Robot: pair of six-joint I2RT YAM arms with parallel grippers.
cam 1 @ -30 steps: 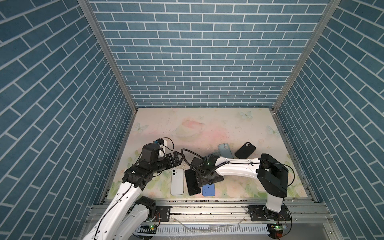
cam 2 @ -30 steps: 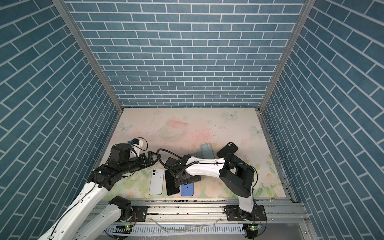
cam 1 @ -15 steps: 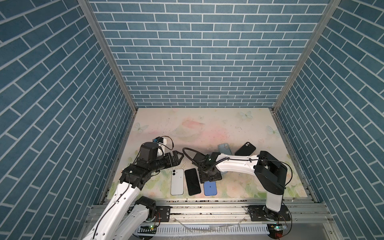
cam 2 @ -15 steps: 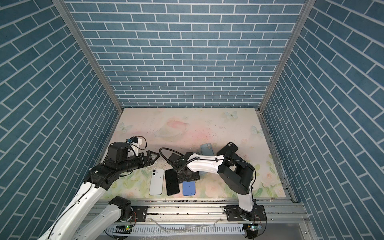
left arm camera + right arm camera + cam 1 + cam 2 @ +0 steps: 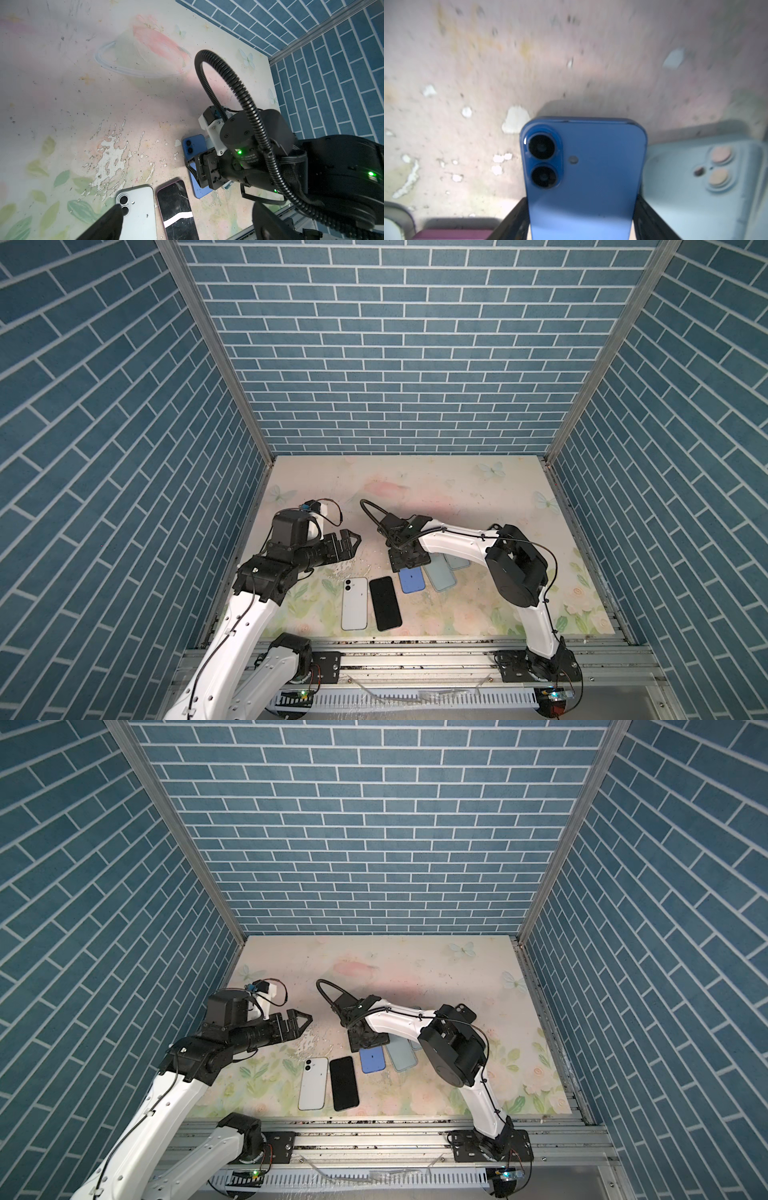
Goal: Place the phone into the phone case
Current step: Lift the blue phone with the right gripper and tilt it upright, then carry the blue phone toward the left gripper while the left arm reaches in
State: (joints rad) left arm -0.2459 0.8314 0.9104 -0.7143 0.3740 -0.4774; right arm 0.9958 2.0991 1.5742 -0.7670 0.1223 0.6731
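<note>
The blue phone [image 5: 591, 166] lies camera side up, and my right gripper [image 5: 581, 218] is shut on it, one finger on each long edge. In both top views this gripper [image 5: 409, 562] covers the phone's far half, so only the near half [image 5: 411, 580] shows. A pale blue-green phone case [image 5: 439, 576] lies right beside the phone [image 5: 372, 1058], on its right. I cannot tell whether the phone rests on the mat. My left gripper [image 5: 353, 541] hangs open above the mat to the left, with nothing between its fingers.
A white phone [image 5: 354, 603], back up, and a dark-screened phone [image 5: 385, 603] lie side by side near the front edge. A second pale case [image 5: 457, 562] sits under the right arm. A black case [image 5: 464, 1012] lies behind its elbow. Blue brick walls enclose the mat.
My right gripper has closed on the blue phone and moved away from the front edge with it, bringing it beside the pale case. The left gripper has hardly moved.
</note>
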